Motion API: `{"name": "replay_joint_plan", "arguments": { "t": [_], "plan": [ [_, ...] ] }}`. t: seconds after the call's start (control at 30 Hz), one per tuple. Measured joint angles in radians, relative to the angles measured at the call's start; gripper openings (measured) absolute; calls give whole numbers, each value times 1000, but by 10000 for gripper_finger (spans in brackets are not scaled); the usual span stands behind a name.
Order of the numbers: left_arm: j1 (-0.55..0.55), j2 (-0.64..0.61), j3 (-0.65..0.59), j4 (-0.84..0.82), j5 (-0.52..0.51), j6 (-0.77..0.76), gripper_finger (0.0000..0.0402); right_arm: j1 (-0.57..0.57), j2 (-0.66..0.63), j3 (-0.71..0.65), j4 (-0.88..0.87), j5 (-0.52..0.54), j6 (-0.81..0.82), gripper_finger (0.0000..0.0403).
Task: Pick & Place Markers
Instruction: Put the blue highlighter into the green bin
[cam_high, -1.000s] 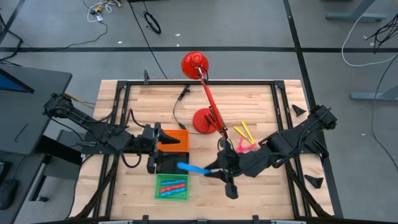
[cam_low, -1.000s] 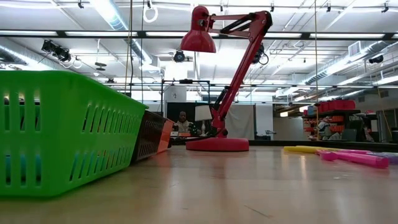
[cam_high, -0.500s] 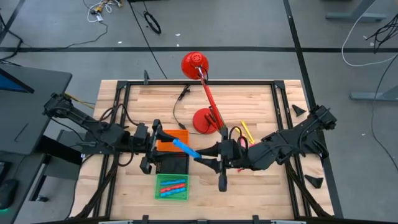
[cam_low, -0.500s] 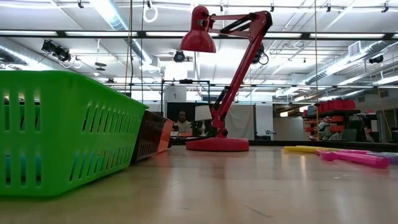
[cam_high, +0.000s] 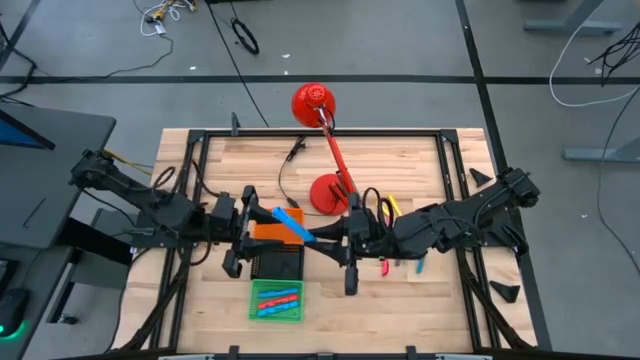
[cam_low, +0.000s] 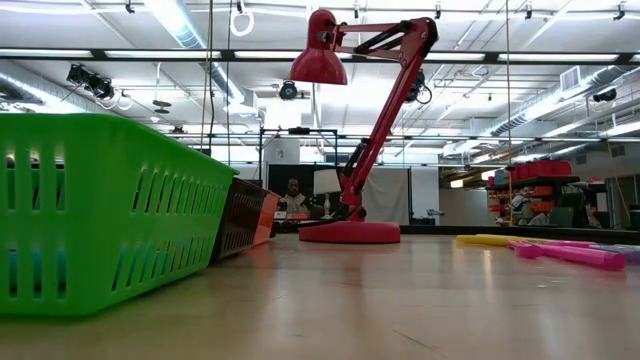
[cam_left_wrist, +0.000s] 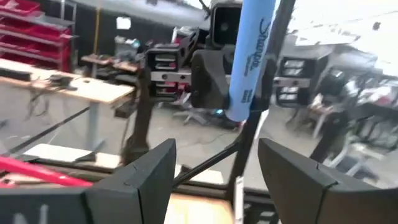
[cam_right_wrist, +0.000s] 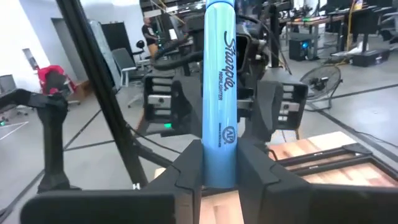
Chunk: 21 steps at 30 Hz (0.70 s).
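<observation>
A blue marker (cam_high: 292, 224) hangs in the air over the orange tray (cam_high: 283, 231), with my right gripper (cam_high: 325, 241) shut on it. My left gripper (cam_high: 256, 226) faces it from the table's left, open. In the left wrist view its fingers (cam_left_wrist: 149, 180) stand below the marker's free end (cam_left_wrist: 239, 109) and apart from it. More markers lie on the wood under the right arm: yellow (cam_high: 396, 210), red (cam_high: 384, 264) and blue (cam_high: 420, 265). Blue and red markers lie in the green tray (cam_high: 277, 300). The low view shows neither gripper. My right gripper pinches the blue marker's lower end (cam_right_wrist: 219, 163) between its two fingers. The fingers come level from the table's right, and the marker sticks out ahead of them toward my left gripper. It is lifted clear of the trays and the table.
A red desk lamp stands on its base (cam_high: 330, 192) at the middle of the far side, its arm (cam_high: 335, 150) reaching back. A black tray (cam_high: 275, 262) sits between the orange and green ones. The table's near right part is bare wood.
My right gripper has carried the blue marker up and toward the table's far left, from beside the green tray to above the orange one, tipping up to level. The marker's free end has swung toward my left gripper, which has risen a little.
</observation>
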Motion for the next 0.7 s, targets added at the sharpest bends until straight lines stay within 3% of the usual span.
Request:
{"name": "replay_joint_plan", "arguments": {
  "t": [0.3,0.4,0.7],
  "plan": [
    [1,96,177,-109,4,47,232,-28,11,-1,8,-19,-1,63],
    [1,133,223,-102,-40,88,232,-34,17,-1,10,-41,0,63],
    [6,205,291,-103,-54,101,228,-34,26,-1,-7,-52,-5,63]
  ]
}}
